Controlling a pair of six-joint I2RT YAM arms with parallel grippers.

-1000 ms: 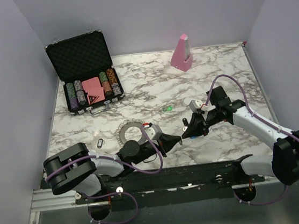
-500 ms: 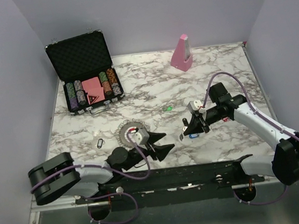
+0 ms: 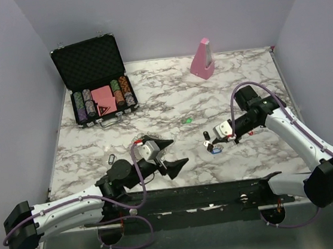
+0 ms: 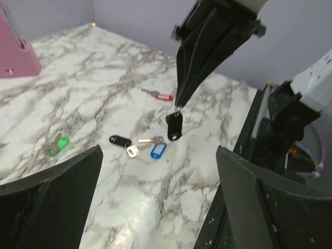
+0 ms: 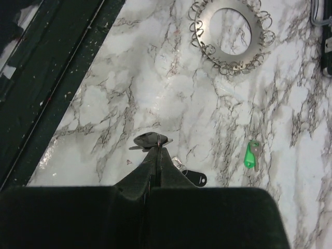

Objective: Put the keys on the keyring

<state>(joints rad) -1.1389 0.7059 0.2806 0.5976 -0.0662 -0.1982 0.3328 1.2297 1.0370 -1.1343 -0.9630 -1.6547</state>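
The right gripper (image 4: pixel 178 106) is clamped on a black-tagged key (image 4: pixel 174 127), which is hung from its fingertips. Loose keys (image 4: pixel 158 150) are scattered beneath it on the marble table (image 4: pixel 104 78), near the front edge. The left gripper (image 3: pixel 171 154) is spread wide and nothing is held. The keyring (image 5: pixel 207 25) is laid flat, well apart, and ringed by bare marble.

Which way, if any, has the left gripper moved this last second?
Yes: the left gripper drew back leftward, from right of the green key to its left.
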